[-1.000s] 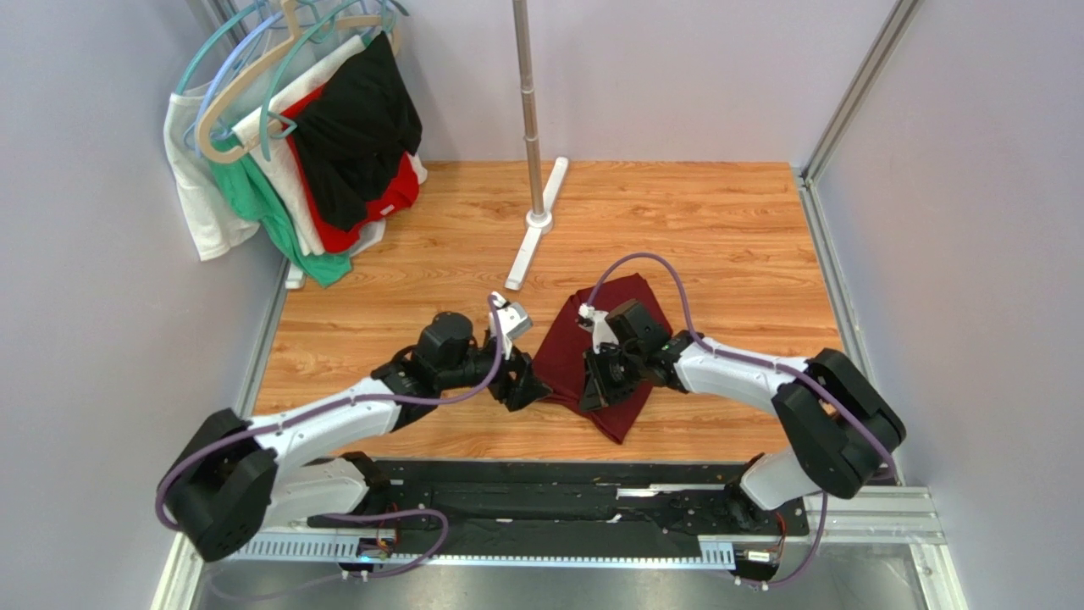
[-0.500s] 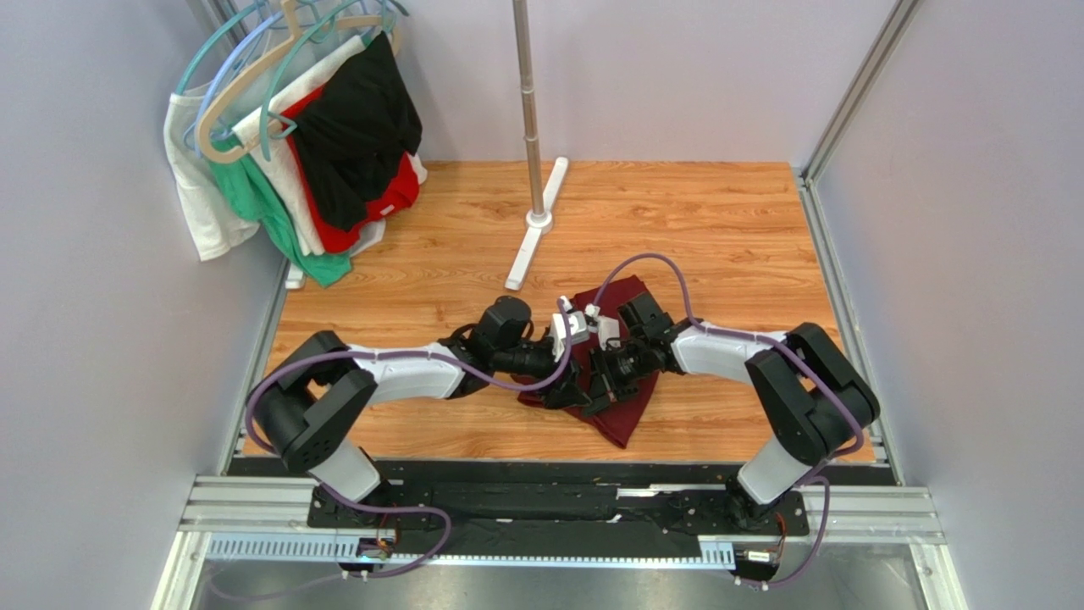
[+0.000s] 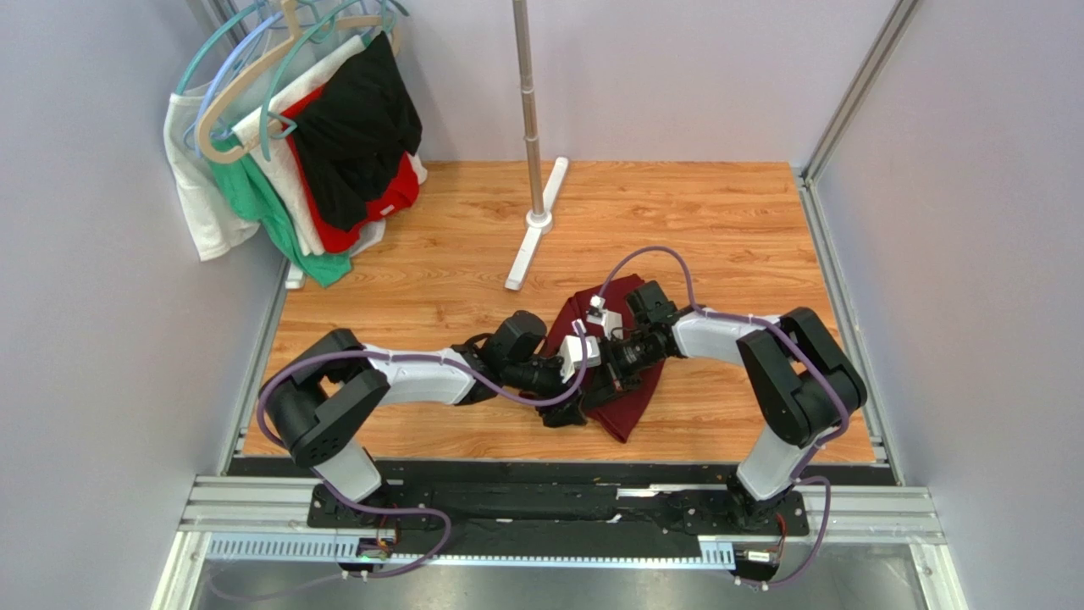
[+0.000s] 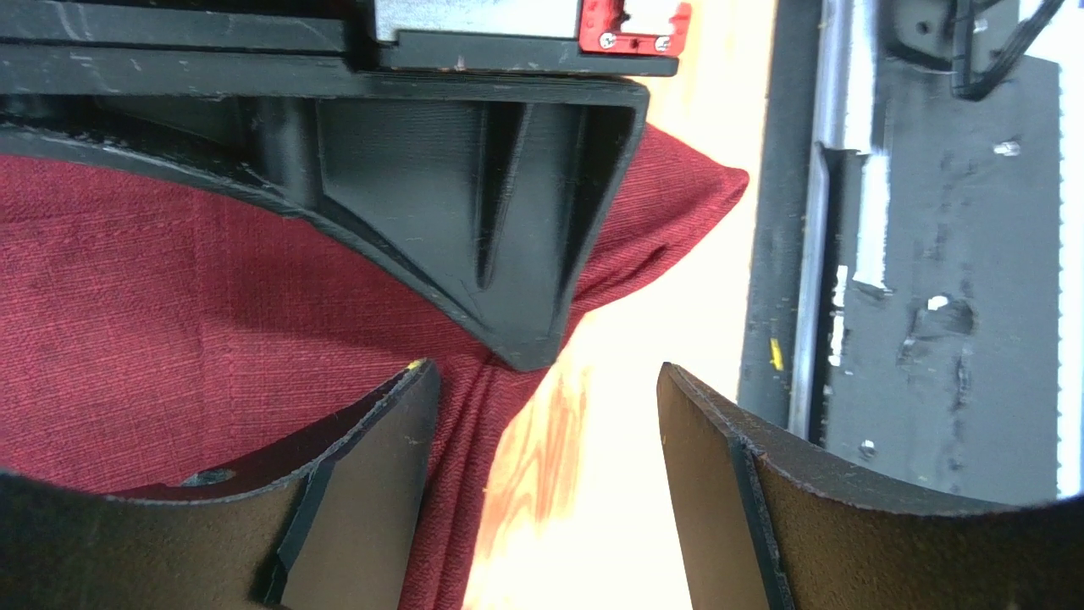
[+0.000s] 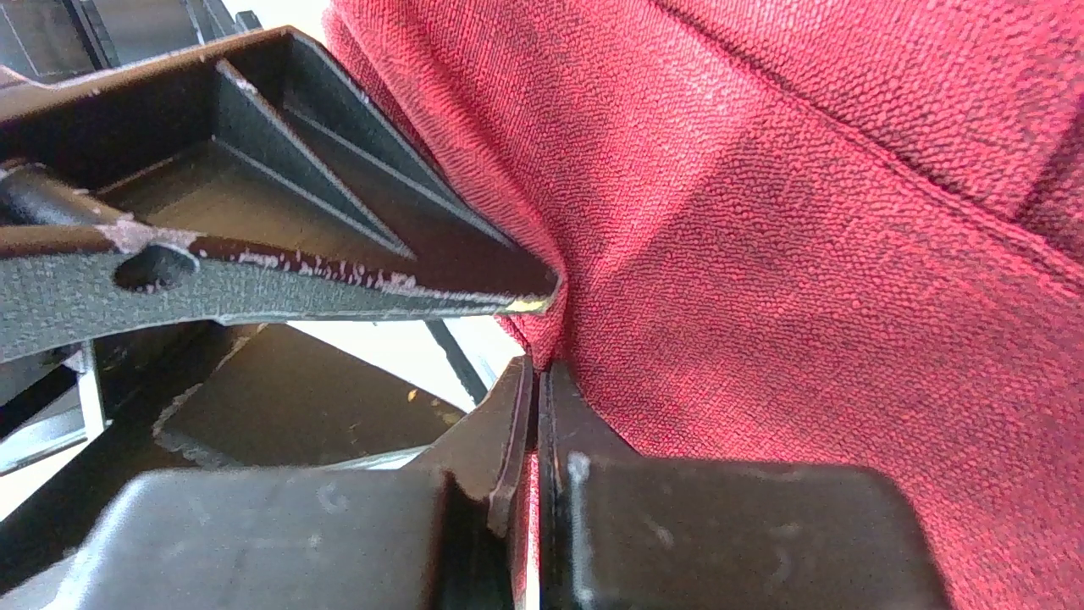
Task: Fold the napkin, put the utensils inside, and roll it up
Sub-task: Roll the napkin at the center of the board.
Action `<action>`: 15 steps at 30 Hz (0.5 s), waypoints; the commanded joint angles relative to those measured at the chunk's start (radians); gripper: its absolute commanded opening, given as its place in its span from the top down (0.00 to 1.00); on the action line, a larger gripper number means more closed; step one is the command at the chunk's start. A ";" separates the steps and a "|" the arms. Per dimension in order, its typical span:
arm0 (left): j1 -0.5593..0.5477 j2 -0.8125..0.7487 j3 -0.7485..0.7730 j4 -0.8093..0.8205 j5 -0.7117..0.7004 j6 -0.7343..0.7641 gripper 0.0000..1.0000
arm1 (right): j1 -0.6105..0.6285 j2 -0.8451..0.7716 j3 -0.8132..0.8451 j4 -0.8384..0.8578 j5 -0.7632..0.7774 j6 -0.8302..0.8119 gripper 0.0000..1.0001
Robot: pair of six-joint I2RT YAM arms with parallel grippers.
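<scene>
- My arm bases are sitting on the black rail (image 3: 560, 502) along the bottom edge of the overhead view. The same rail is showing as a dark strip down the right side of my left wrist view.
- My left gripper (image 4: 547, 375) is standing wide and gripping nothing. One finger (image 4: 369, 470) is lying over the napkin (image 4: 191, 318), and the other is hanging over bare wood of the table (image 4: 611, 432).
- My right gripper (image 5: 535, 394) is pressing tight on a fold at the napkin's edge. A thin red sliver is showing between the pads, but how far in the cloth is running is hidden.
- The grippers are crowding each other: a black finger of each is filling the upper part of the other's wrist view and covering the cloth behind it.
- From above, both wrists are meeting just below the centre of the frame and hiding the napkin's middle. Only its lower corner and upper tip are showing on the wood.
- Farther up, a metal pole (image 3: 526, 102) is rising from a white foot, its top cut off by the frame.
- In the upper left corner, garments (image 3: 356, 127) are hanging bunched on hangers (image 3: 255, 76), overlapping one another.
</scene>
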 commanded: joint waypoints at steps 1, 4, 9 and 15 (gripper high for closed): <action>-0.016 0.006 0.009 0.014 -0.082 0.042 0.28 | -0.007 0.018 0.028 -0.014 -0.053 -0.031 1.00; -0.016 -0.021 -0.006 0.046 -0.116 0.044 0.28 | -0.007 0.033 0.028 -0.009 -0.059 -0.036 1.00; -0.016 -0.106 -0.074 0.128 -0.142 0.038 0.27 | -0.007 0.033 0.026 -0.008 -0.059 -0.036 1.00; -0.016 -0.017 -0.006 0.022 -0.085 0.062 0.27 | -0.009 0.033 0.028 -0.009 -0.062 -0.039 1.00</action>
